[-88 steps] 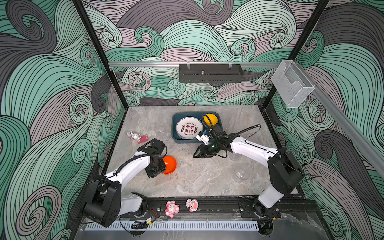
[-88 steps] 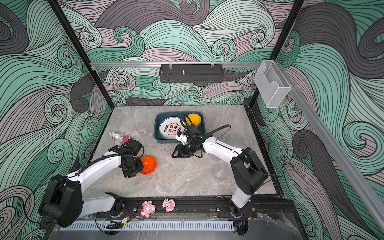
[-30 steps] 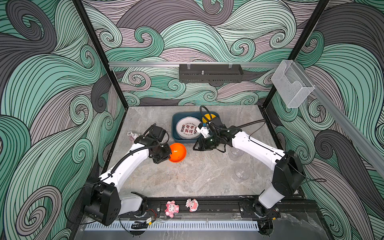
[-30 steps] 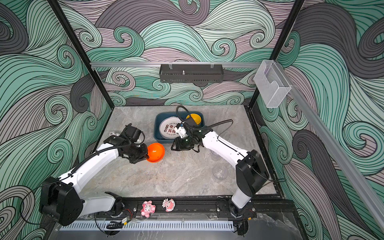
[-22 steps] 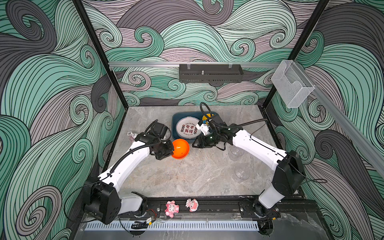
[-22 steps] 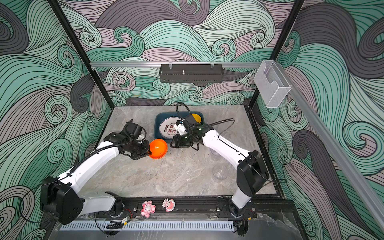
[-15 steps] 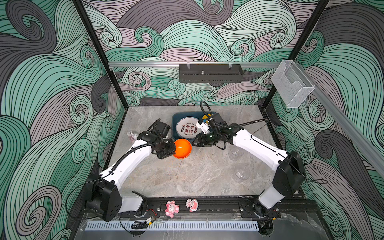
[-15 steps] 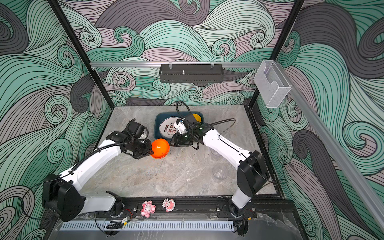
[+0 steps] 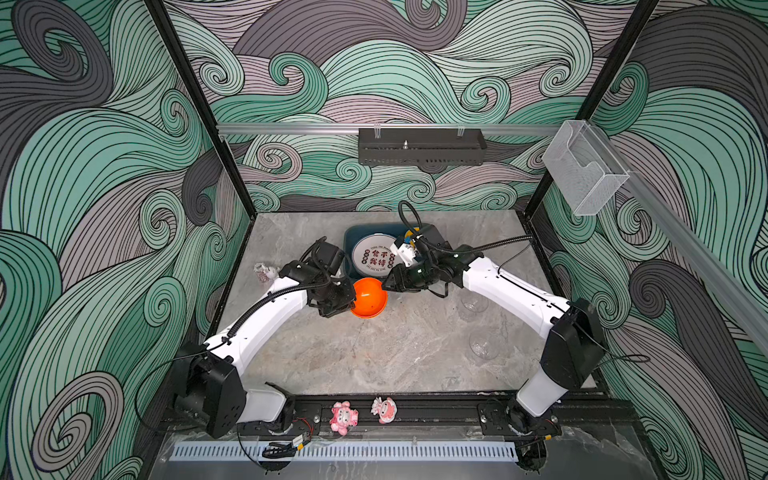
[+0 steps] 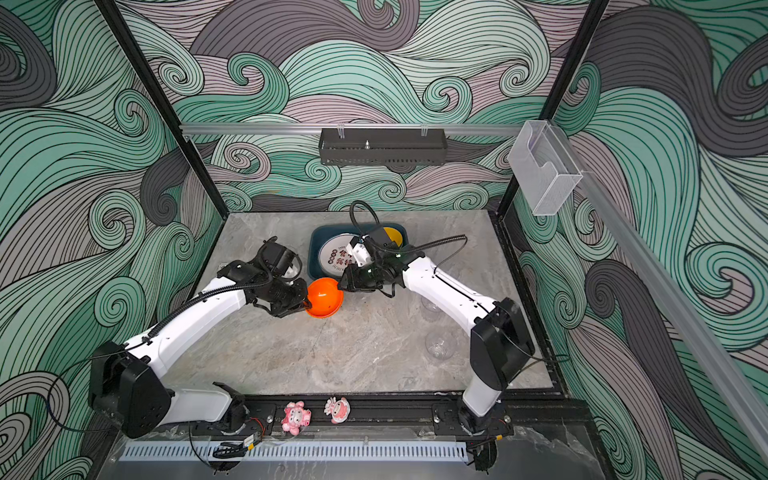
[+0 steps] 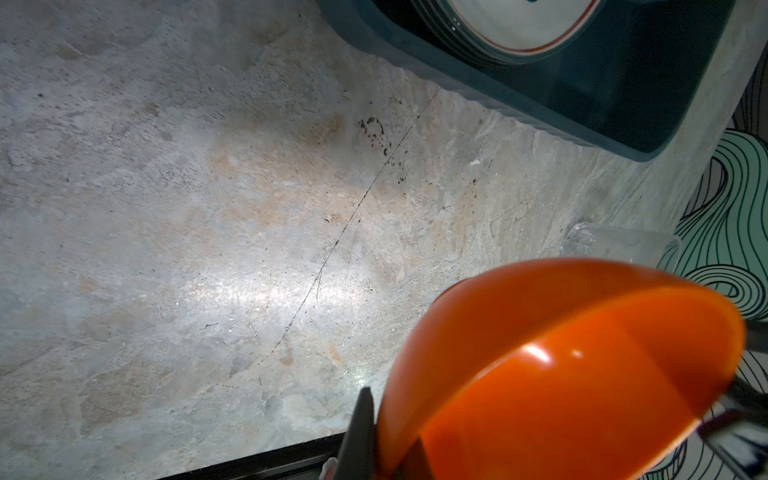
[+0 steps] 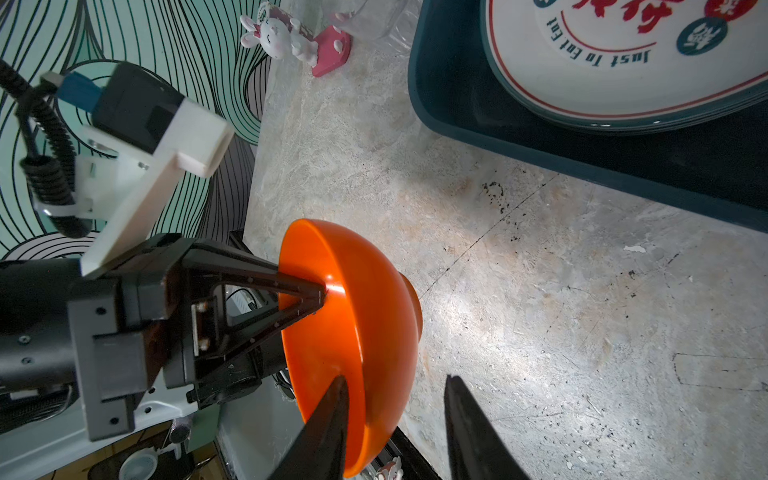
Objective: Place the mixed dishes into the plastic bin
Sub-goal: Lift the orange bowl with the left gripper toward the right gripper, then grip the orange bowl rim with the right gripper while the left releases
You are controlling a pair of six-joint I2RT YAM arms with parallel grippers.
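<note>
1. Beside the plastic bin (image 9: 348,254), aloft: orange bowl (image 9: 369,297), tilted.
2. Rim pinched by left gripper (image 12: 320,297); right gripper (image 12: 395,378) spread astride the far rim.
3. Likely light, stiff, slick plastic; take by the rim.

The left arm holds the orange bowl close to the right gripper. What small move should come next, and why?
Probably close the right gripper on the orange bowl. Its open jaws straddle the bowl's wall, while the left gripper pinches the opposite rim and holds the bowl tipped above the table, beside the plastic bin.
</note>
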